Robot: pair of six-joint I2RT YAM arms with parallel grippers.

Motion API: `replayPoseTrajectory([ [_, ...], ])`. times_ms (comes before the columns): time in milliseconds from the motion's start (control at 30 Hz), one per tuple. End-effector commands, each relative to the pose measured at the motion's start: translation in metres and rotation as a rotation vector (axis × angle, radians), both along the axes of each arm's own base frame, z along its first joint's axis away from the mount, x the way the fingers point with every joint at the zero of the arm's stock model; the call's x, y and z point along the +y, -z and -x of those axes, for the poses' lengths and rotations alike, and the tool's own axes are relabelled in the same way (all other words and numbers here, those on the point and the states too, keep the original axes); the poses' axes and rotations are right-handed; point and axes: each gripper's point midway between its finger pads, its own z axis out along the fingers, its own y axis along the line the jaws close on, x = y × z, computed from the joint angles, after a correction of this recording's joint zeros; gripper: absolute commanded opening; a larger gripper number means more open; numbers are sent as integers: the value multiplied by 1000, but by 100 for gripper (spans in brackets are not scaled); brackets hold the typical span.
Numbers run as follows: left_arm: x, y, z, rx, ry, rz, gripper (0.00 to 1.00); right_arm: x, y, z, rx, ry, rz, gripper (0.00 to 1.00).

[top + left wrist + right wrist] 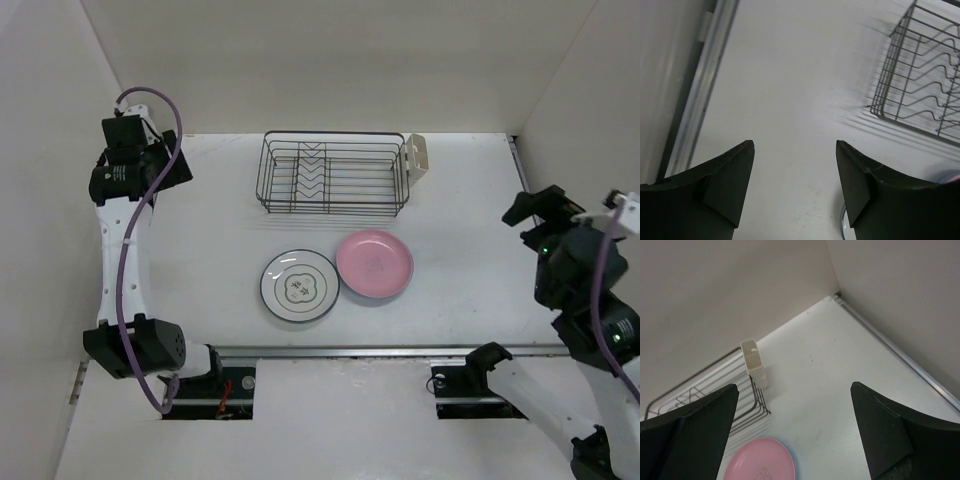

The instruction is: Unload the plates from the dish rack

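Now, left end effector (794, 143) and right end effector (794, 385) gape empty; pink plate (374, 265) lies near the dish rack (333, 212) (stiff, slick, breakable), so I'd pinch its rim.

The dish rack (333, 175) stands at the back middle of the table (470, 250), with its cutlery cup (417, 157) hung on the right end (outside the wires). Before the rack two plates lie flat side by side, rims touching. The left plate (299, 285) is nearer the front edge and the right plate (374, 265) a little farther back.
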Motion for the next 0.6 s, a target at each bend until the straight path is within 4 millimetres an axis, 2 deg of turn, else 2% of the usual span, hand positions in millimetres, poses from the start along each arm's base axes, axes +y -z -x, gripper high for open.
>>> replayPoseTrajectory([
  [0,36,-6,12,-10,-192,-78,63,-34,-17,32,-40,126,26,100],
  [67,37,-6,14,-13,-211,-69,63,-43,-22,45,-70,147,25,100],
  [167,31,-5,13,-15,-186,-50,63,-48,-22,52,-72,155,31,100],
  [433,27,-8,16,-26,-170,-39,63,-35,-16,45,-36,72,56,100],
  [567,26,-3,19,-15,-170,-38,65,-32,-13,40,-12,71,75,100],
])
